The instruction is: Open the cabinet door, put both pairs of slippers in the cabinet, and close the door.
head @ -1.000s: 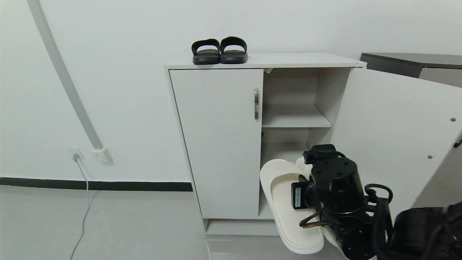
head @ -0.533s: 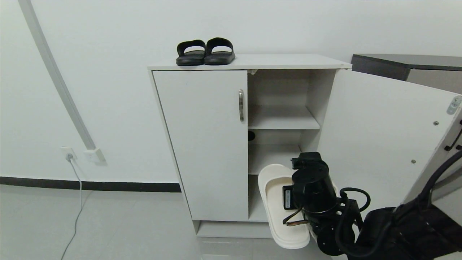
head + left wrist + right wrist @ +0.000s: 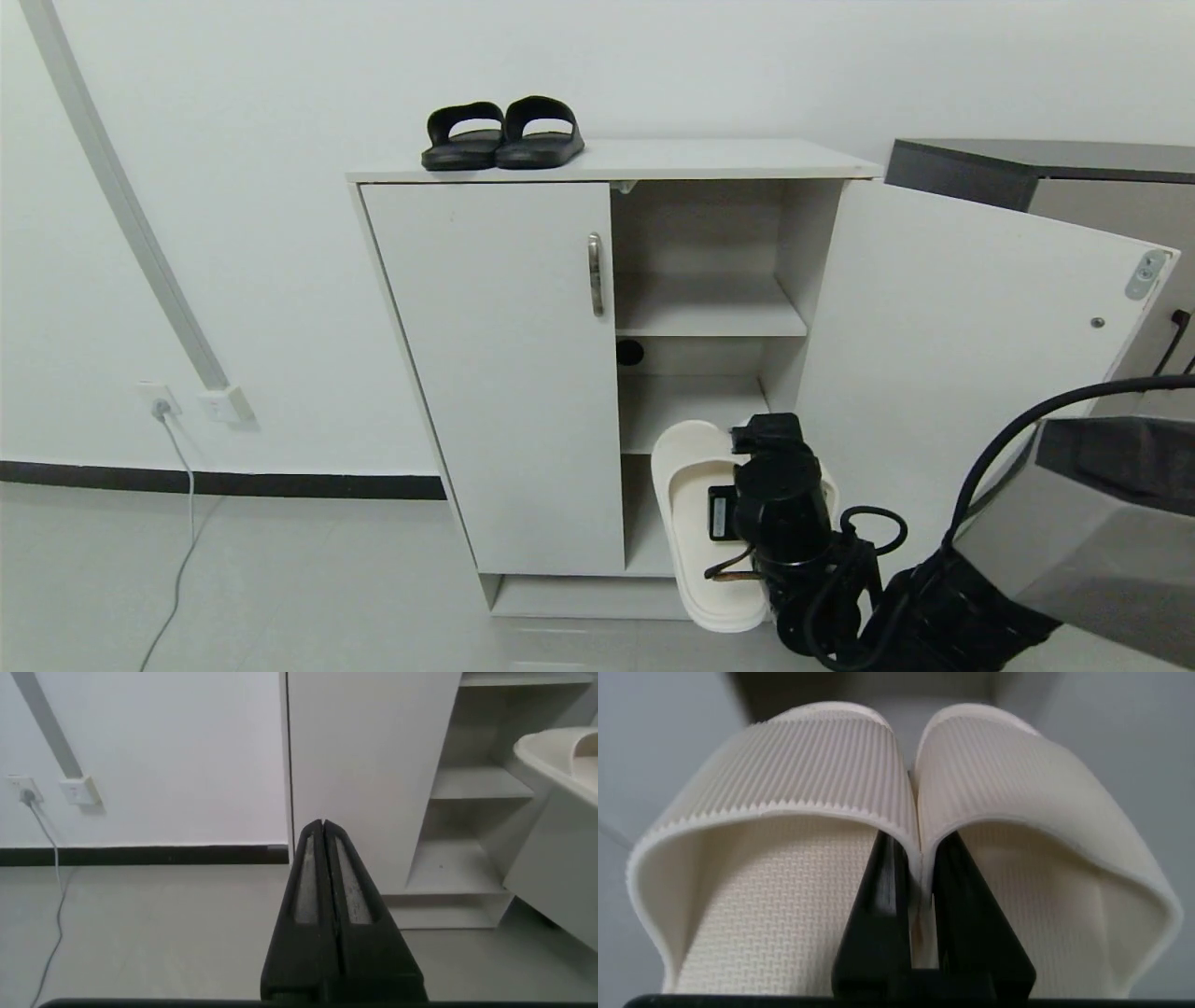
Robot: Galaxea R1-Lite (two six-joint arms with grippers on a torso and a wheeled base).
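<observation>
At the right gripper (image 3: 915,873): fingers pinched shut on the white slippers (image 3: 775,849), gripping the two straps where their inner edges meet (one finger under each strap, the edges squeezed between). Slippers side by side as a pair, ribbed straps toward the wrist camera.

From the head view: white slippers (image 3: 695,523) held soles down, toes toward the cabinet, low before the open right half of the cabinet (image 3: 728,159). In the picture, toes level with the front edge of the lower shelf (image 3: 686,411), heels down by the cabinet's base. Hard to tell whether any part is past the cabinet's front.

At the left gripper (image 3: 322,840): fingers pressed flat together, nothing between them. Low above the floor (image 3: 140,933), facing the shut left door (image 3: 364,765), well apart from the slippers.

On the cabinet: right door (image 3: 934,355) swung wide, left door (image 3: 495,373) shut, metal handle (image 3: 595,275) at its inner edge, upper shelf (image 3: 709,317) inside the open half. Near the front left corner of the cabinet top: black slippers (image 3: 504,135), side by side and touching.

On the wall to the left: socket (image 3: 161,403), with a cable (image 3: 182,523) down to the floor.
</observation>
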